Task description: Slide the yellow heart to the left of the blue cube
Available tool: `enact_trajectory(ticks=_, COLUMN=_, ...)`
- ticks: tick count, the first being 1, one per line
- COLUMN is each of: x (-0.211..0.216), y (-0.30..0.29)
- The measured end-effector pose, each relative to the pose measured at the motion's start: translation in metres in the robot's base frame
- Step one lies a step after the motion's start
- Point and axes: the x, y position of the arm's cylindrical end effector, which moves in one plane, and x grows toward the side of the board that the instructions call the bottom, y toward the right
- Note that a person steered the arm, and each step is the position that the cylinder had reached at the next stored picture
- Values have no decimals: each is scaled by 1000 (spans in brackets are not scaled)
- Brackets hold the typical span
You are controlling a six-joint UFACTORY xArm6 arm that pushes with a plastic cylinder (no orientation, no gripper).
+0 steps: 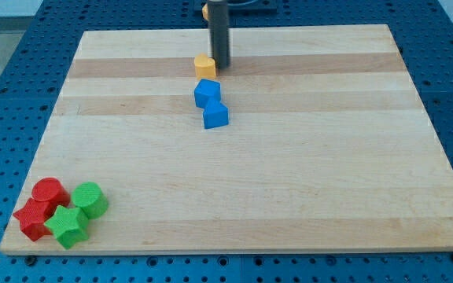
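The pale wooden table [289, 173] lies on a blue perforated base [6, 71]. My tip [222, 66], the lower end of a straight dark rod, rests on the table near the view's top, just to the view's right of the small yellow heart-shaped block [204, 66] and touching it or nearly so. There is no pincer on this arm, only the rod, so no opening width can be told.

Just below the yellow heart, toward the view's bottom, sits a blue cube, and directly below that, touching it, a blue triangular block. The three form a short, slightly slanted column near the middle of the table's upper part.

Well apart, in the view's bottom-left corner, four blocks huddle together: a red cylinder [49, 192], a red star-shaped block [31, 220], a green cylinder [90, 199] and a green star-shaped block [68, 226].

An orange piece [204, 11] shows beside the rod at the view's top edge.
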Motion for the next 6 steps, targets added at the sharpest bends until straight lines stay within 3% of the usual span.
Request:
enact_trajectory(ticks=1, x=17, y=32)
enact_trajectory(ticks=2, x=-17, y=73)
enact_trajectory(ticks=3, x=-43, y=14)
enact_trajectory(ticks=4, x=-27, y=-54)
enact_trajectory(ticks=5, x=19, y=-77)
enact_trajectory(ticks=6, x=45, y=-55)
